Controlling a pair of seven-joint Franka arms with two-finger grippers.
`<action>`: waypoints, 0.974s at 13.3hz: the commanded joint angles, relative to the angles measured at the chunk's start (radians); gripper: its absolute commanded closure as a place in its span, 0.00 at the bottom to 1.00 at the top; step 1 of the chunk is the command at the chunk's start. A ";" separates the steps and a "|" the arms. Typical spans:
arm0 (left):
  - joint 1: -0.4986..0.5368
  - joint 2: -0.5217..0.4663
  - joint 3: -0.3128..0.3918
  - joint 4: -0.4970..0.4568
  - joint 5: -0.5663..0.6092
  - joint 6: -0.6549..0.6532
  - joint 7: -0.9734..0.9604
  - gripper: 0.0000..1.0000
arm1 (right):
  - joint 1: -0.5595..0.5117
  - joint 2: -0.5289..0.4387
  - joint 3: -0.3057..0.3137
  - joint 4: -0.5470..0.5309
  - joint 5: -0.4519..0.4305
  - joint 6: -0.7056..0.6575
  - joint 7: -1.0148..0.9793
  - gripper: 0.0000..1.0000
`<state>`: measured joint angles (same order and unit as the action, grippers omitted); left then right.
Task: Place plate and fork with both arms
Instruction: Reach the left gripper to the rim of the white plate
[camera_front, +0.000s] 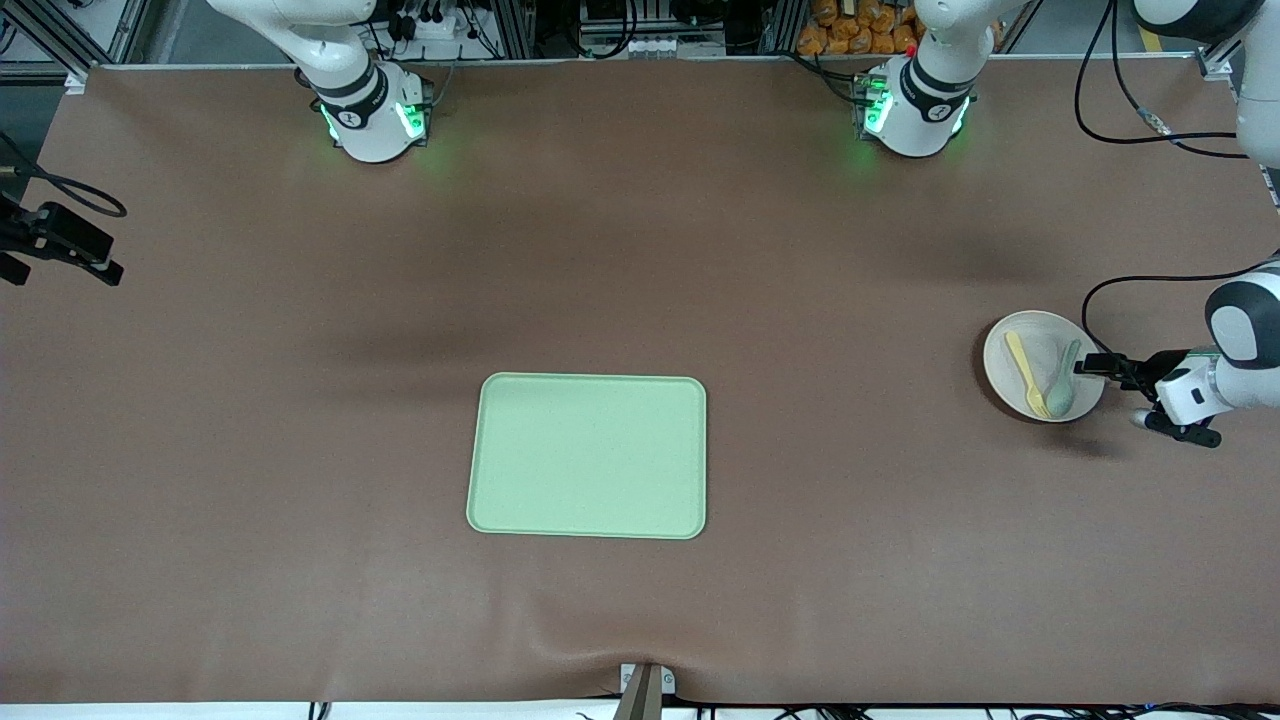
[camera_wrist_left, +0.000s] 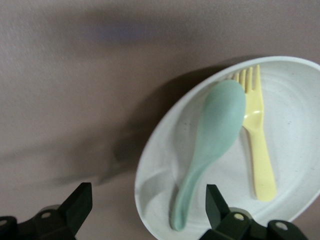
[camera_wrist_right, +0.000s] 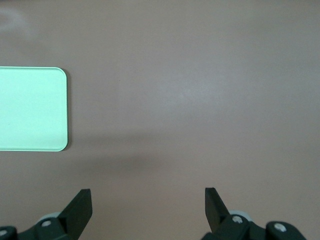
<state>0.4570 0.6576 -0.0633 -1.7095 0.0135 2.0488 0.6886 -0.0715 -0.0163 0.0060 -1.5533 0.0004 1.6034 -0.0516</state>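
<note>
Left gripper was held low, fingers spread, at rim of round cream matte plate at left arm's end, positioned for rim grasp; pale-yellow plastic fork lay inside beside grey-green spoon. Right gripper was parked spread over bare table, waiting. Rectangular light-green tray was left unloaded.

I find no text, label, brand, number or sign that I can read in any view. Each arm base carries a small dark mark on its collar, but I cannot make out what either says.
</note>
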 joint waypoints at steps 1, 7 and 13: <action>0.006 0.013 -0.001 0.001 0.000 0.068 0.058 0.00 | -0.027 0.004 0.014 0.010 0.032 -0.003 -0.010 0.00; 0.002 0.017 0.000 -0.002 0.002 0.068 0.062 0.47 | -0.028 0.004 0.014 0.010 0.035 -0.007 -0.011 0.00; -0.003 0.016 0.000 -0.004 0.002 0.068 0.063 1.00 | -0.028 0.004 0.014 0.010 0.036 -0.005 -0.011 0.00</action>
<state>0.4555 0.6748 -0.0639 -1.7096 0.0135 2.1020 0.7313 -0.0715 -0.0163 0.0044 -1.5533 0.0184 1.6029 -0.0516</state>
